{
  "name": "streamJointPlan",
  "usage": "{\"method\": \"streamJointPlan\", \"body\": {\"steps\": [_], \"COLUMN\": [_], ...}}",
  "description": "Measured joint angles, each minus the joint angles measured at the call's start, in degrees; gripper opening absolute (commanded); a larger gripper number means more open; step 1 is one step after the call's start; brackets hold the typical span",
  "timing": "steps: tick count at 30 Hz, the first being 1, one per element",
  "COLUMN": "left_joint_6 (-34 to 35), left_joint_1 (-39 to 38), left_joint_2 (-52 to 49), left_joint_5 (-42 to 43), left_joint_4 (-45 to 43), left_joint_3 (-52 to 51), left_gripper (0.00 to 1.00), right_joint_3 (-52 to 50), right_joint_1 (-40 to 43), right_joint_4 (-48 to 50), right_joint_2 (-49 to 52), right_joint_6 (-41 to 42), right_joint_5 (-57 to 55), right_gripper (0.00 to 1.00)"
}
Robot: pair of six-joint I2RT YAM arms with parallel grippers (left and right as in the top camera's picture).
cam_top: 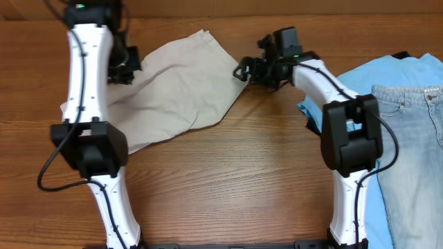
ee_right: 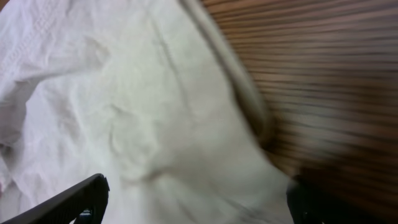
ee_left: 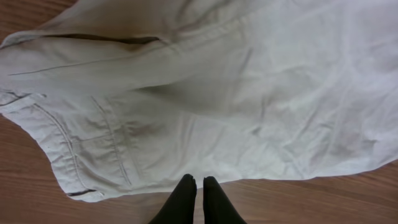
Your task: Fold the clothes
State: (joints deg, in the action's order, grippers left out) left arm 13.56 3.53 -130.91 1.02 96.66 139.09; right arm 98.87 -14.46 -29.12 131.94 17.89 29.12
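**Fig.** Overhead view w/ two wrist views, read left to right.

**Left.** The left arm (cam_top: 86, 69) reaches over a pair of pale beige shorts (cam_top: 176, 86). They lie spread but rumpled on the wooden table (cam_top: 242, 159), running from near-left to far-ctr. The left gripper (cam_top: 124, 66) sits over the shorts' left part, partly hidden by the arm.

**Left wrist view.** The left gripper (ee_left: 198, 182) has both fingers pressed together, tips at the cloth's near edge. Whether any fabric is caught btwn them cannot be told. The shorts (ee_left: 249, 93) fill most of the view, w/ the waistband (ee_left: 59, 140) and its stitched seams at the view's left. Bare table (ee_left: 311, 199) shows beside the fingers.

**Ctr.** The right gripper (cam_top: 241, 71) is at the shorts' right edge.

**Right wrist view (blurred).** The right gripper (ee_right: 199, 186) has its jaws wide apart, one finger on each side of the cloth, nothing clamped. The shorts (ee_right: 124, 112) lie btwn and beyond the fingers. The table (ee_right: 323, 74) shows at the view's right.

**Right.** A light blue T-shirt (cam_top: 391, 69) lies flat at the table's right side, w/ pale blue jeans (cam_top: 415, 138) on top of it. Both are well apart from the shorts. The right arm (cam_top: 349, 135) crosses the T-shirt's left edge.
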Motion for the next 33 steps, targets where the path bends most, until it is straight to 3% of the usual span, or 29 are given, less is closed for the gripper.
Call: {"method": "streamJointPlan", "body": {"steps": [4,6,8,11,17,22,24,27,30,33], "left_joint_6": [-0.2,-0.4,-0.8,-1.7,-3.1,-3.8,-4.6,-5.1,-5.7,-6.3], "left_joint_1": [3.4,3.8,3.7,3.6,3.2,3.2,3.2,3.2,3.2,3.2], "left_joint_2": [0.8,1.7,2.8,4.4,6.1,6.3,6.3,6.3,6.3,6.3], "left_joint_5": [3.0,3.8,4.4,5.1,5.7,5.7,5.7,5.7,5.6,5.0], "left_joint_4": [0.0,0.0,0.0,0.0,0.0,0.0,0.0,0.0,0.0,0.0], "left_joint_3": [0.0,0.0,0.0,0.0,0.0,0.0,0.0,0.0,0.0,0.0], "left_gripper": [0.15,0.15,0.16,0.16,0.16,0.18,0.2,0.24,0.3,0.38], "right_joint_3": [0.2,0.1,0.1,0.1,0.3,0.4,0.3,0.1,0.0,0.0], "right_joint_1": [-2.6,-3.5,-4.2,-4.8,-4.8,-5.0,-5.2,-5.5,-5.4,-4.9], "right_joint_4": [4.6,5.6,6.6,6.2,-4.4,-22.8,-31.2,-41.7,-46.0,-44.9], "right_joint_2": [2.0,2.3,2.7,3.6,3.4,-0.7,-2.8,-7.0,-10.5,-12.1], "right_joint_6": [4.5,6.0,6.8,7.9,9.1,9.5,10.6,12.3,12.7,12.8], "right_joint_5": [1.0,1.1,1.2,1.7,2.9,-3.5,-7.6,-14.5,-20.7,-26.8], "right_gripper": [0.85,0.75,0.43,0.2,0.14,0.13,0.16,0.78,0.96,1.0]}}
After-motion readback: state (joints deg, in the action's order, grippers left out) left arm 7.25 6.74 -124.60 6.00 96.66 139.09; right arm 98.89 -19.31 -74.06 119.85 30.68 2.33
